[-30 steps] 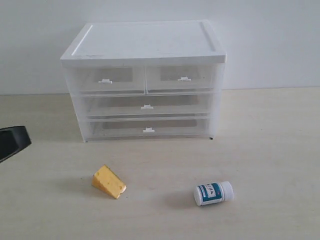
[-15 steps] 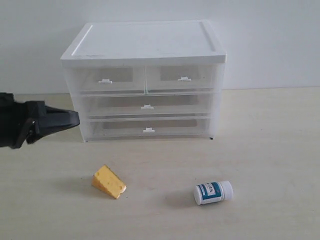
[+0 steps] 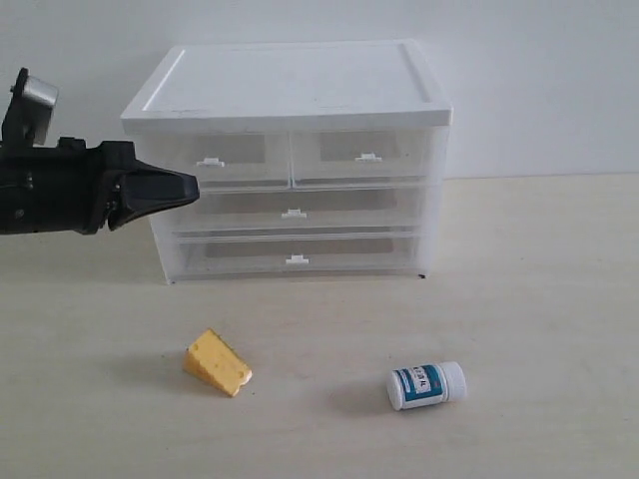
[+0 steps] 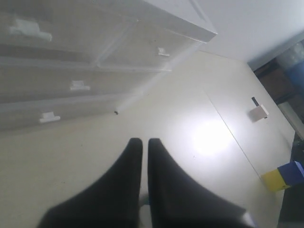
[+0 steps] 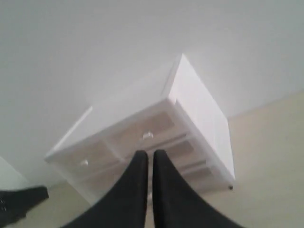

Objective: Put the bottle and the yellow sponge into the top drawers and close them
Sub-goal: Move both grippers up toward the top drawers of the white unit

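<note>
The white-topped cabinet stands at the back of the table with both top drawers pushed in: the left one and the right one. In front lie the yellow sponge and, to its right, the bottle on its side. My left gripper hovers shut by the cabinet's left front corner, well above the sponge and holding nothing. Its wrist view shows shut fingers and the drawer handles. My right gripper is shut and empty, facing the cabinet from a distance, out of the exterior view.
Pale wooden table runs in front of and beside the cabinet, with a white wall behind. Two full-width drawers sit below the top pair. Off the table's far side are a yellow-and-blue block and a small white object.
My left arm has come in from the left edge, sinking a little and moving right until its shut tip is at the cabinet's left front corner. Sponge, bottle and drawers have not moved.
</note>
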Controlling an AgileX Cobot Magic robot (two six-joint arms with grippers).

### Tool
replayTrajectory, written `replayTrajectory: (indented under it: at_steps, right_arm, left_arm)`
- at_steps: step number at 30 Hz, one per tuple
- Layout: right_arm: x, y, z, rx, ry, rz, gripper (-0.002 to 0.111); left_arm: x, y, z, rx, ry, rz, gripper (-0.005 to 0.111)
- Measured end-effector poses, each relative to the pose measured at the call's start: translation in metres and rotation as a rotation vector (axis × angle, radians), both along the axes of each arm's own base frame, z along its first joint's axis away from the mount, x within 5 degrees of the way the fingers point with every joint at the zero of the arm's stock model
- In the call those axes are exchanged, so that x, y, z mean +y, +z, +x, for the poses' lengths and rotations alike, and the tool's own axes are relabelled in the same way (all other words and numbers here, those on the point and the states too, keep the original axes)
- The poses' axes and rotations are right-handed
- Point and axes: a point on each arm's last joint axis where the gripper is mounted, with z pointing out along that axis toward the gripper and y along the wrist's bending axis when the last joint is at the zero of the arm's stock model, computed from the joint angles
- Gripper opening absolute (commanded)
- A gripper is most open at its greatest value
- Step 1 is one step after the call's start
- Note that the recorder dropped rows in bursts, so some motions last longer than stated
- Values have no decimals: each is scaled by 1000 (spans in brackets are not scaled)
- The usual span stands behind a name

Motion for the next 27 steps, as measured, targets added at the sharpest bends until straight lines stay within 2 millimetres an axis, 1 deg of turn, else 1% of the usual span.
replayTrajectory:
  at_steps: [2,4,9,11,13,16,20,23,27]
  right_arm:
    - [13,-2,18,87,50,-25,0]
    - [31,-6,35,160,111,-67,0]
    - [72,-17,72,241,207,-111,0]
    - [84,-21,86,278,215,-116,0]
    - [91,-25,98,329,205,-73,0]
    - [97,-32,110,378,192,49,0]
    - [99,-34,128,330,237,261,0]
    - [91,-39,144,296,294,393,0]
    - [78,-56,169,315,376,510,0]
  left_arm:
    - [0,3,3,-13,0,-1,4]
    - [-1,5,4,-21,-5,-6,4]
    - [-1,5,5,-19,-9,-8,4]
    - [-1,2,8,-11,-9,-8,4]
    - [-1,-3,13,-1,-10,-6,4]
    - [-3,-10,23,12,-18,-10,4]
    - [-9,-16,35,19,-99,-79,4]
    - [-13,-20,42,22,-161,-135,4]
    - [-14,-21,47,18,-179,-150,4]
